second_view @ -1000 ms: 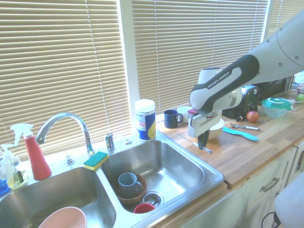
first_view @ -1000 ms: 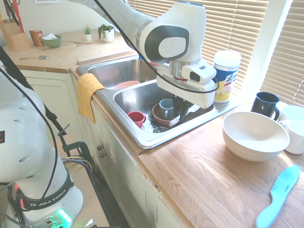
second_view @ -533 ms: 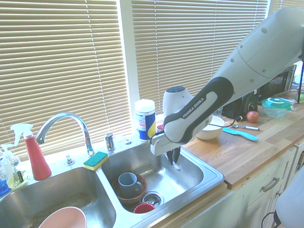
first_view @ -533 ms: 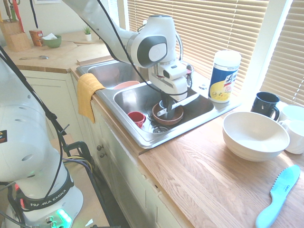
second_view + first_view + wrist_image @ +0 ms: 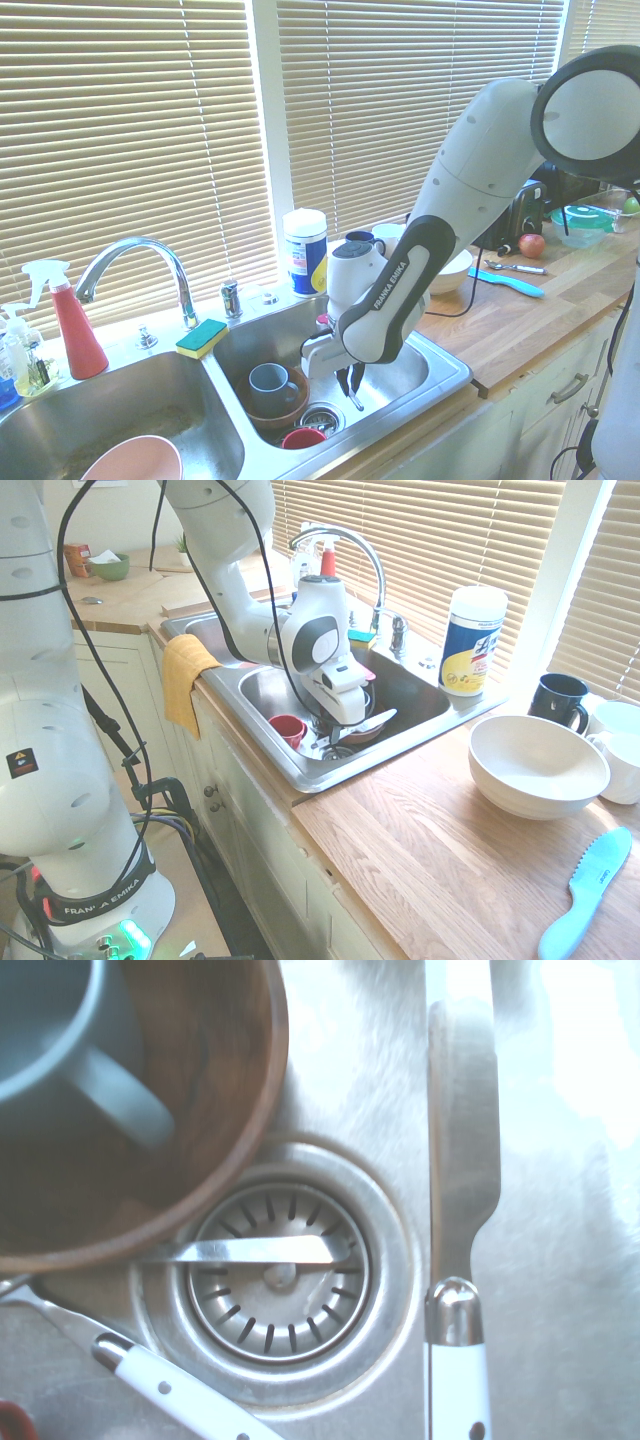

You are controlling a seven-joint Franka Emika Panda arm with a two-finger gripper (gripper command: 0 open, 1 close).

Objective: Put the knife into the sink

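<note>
My gripper is low inside the right basin of the steel sink, shut on the knife, whose silver blade sticks out sideways from the fingers. The second exterior view has the gripper just above the basin floor beside the drain, the knife roughly level. In the wrist view the knife shows a metal blade and a white riveted handle, lying over the basin floor next to the drain strainer.
A brown bowl holding a grey-blue mug, a red cup and another white-handled utensil crowd the drain. A pink bowl sits in the left basin. The counter holds a white bowl and a blue plastic knife.
The arm has swung from the counter side over the sink and dropped into the right basin, carrying the knife down close to the drain.
</note>
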